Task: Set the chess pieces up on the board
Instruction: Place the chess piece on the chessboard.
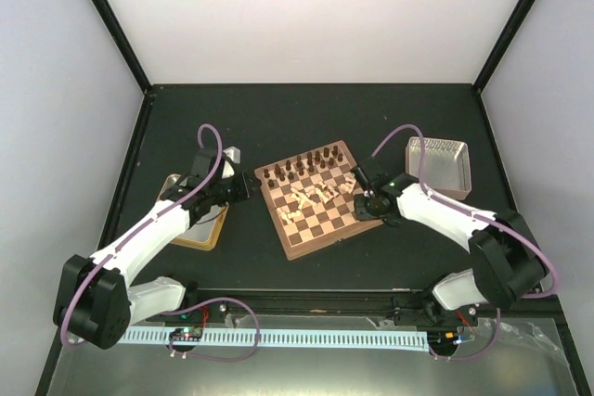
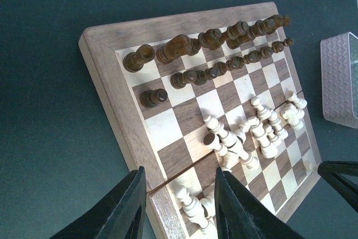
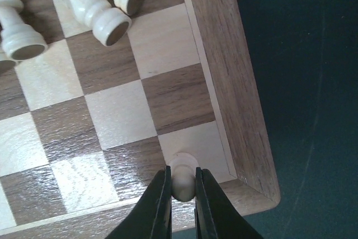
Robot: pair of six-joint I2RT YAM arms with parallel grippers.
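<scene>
Left of the board (image 1: pixel 311 229) lies one flat tray (image 1: pixel 206 234) with a tan rim, partly under my left arm. My left gripper (image 2: pixel 176 208) hangs over the board's left edge. Its two black fingers (image 2: pixel 126 208) are spread apart and grip nothing. The board is one square slab of grained wood, with dark and pale squares inside a brown border.

Along the board's far side stand two rows of dark chessmen (image 2: pixel 173 48), turned and glossy. The dark pawns all stand in line in their row. The rows crowd together, so I cannot count them surely.

The chess pieces (image 2: pixel 246 138) lie heaped across the board's middle. They are cream and smooth, most are tipped on their sides, and they are too tangled to count. A few more lie by the board's left edge, between my fingers in the left wrist view.

At the board's right corner, on a pale square, my right gripper (image 3: pixel 183 194) is clamped on one cream pawn (image 3: pixel 183 166), which stands upright. Right of the board sits one silvery tray (image 1: pixel 439 166) with ribbed walls.
</scene>
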